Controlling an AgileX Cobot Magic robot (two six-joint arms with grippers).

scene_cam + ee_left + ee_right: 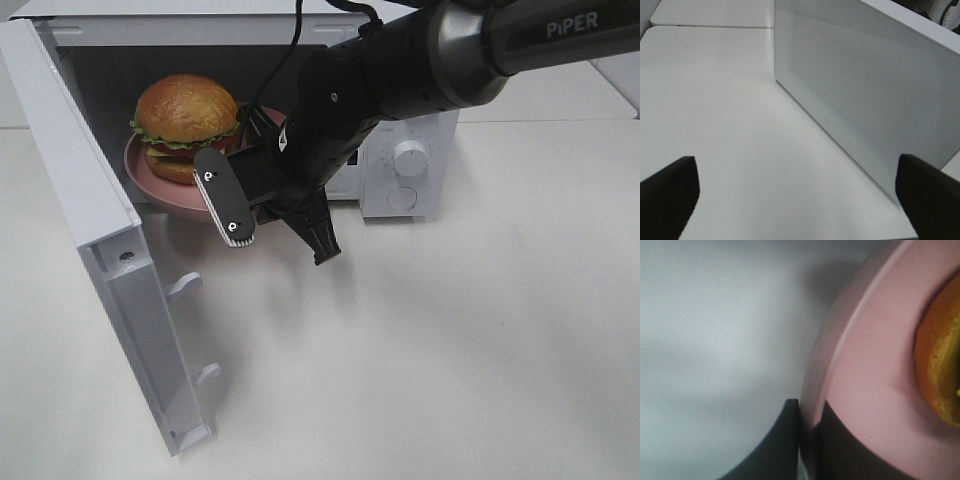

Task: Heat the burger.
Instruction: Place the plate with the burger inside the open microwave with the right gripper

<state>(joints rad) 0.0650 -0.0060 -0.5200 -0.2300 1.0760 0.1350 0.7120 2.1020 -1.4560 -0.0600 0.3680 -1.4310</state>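
The left gripper [800,200] is hanging over the white table [715,100] with its two dark fingers [670,195] standing wide apart and gripping nothing. It is facing the outer, dotted face of the microwave door [860,100]. The arm behind it is lying outside the high view, so its pose cannot be told.

In that high view the microwave door [110,260] is standing swung open at the left. Just beside it, the burger [185,120] is sitting on the pink plate [160,195] inside the open microwave [200,30], near the front of the cavity.

The right arm [440,60] is reaching in from the upper right, across the middle, angling down towards the plate's near-right rim. The wrist is covering the right gripper [809,440] from above. The wrist view is showing it pinched together on the pink plate's rim, one finger [780,445] outside and one inside.

Only a sliver of bun [940,365] is showing there. Whether the plate is resting on the cavity floor or being held just above it cannot be told. The arm is also partly covering the control panel beside the dial [410,158].
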